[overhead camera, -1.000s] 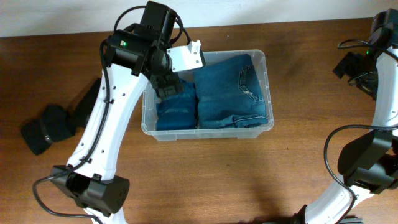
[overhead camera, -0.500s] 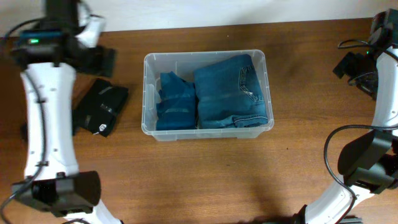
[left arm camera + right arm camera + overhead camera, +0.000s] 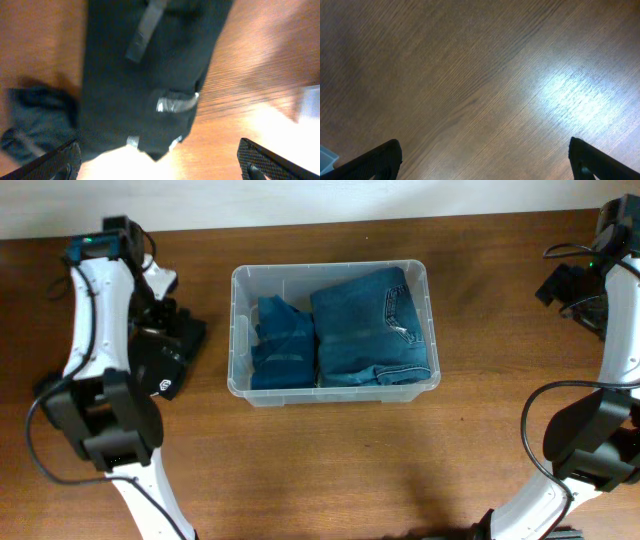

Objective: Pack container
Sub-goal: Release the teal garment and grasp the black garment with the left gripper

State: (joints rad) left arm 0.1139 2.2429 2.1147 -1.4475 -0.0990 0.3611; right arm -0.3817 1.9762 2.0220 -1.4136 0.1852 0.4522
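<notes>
The container (image 3: pixel 330 268), a clear plastic tub, stands mid-table. It holds folded blue jeans (image 3: pixel 375 325) on the right and a smaller folded blue garment (image 3: pixel 283 345) on the left. My left gripper (image 3: pixel 168 325) is open and empty, hovering over a black garment (image 3: pixel 160 368) that lies left of the tub. In the left wrist view the black garment (image 3: pixel 150 75) with white tags fills the frame above my spread fingers (image 3: pixel 160 165). My right gripper (image 3: pixel 578 288) is open and empty over bare wood at the far right (image 3: pixel 485 160).
A second dark cloth (image 3: pixel 32 122) lies beside the black garment. A corner of the tub (image 3: pixel 325 157) shows in the right wrist view. The table (image 3: pixel 330 470) is brown wood.
My left gripper has left the tub, where it was high above the smaller blue garment, and swung left over the black garment. The right arm has not moved.
</notes>
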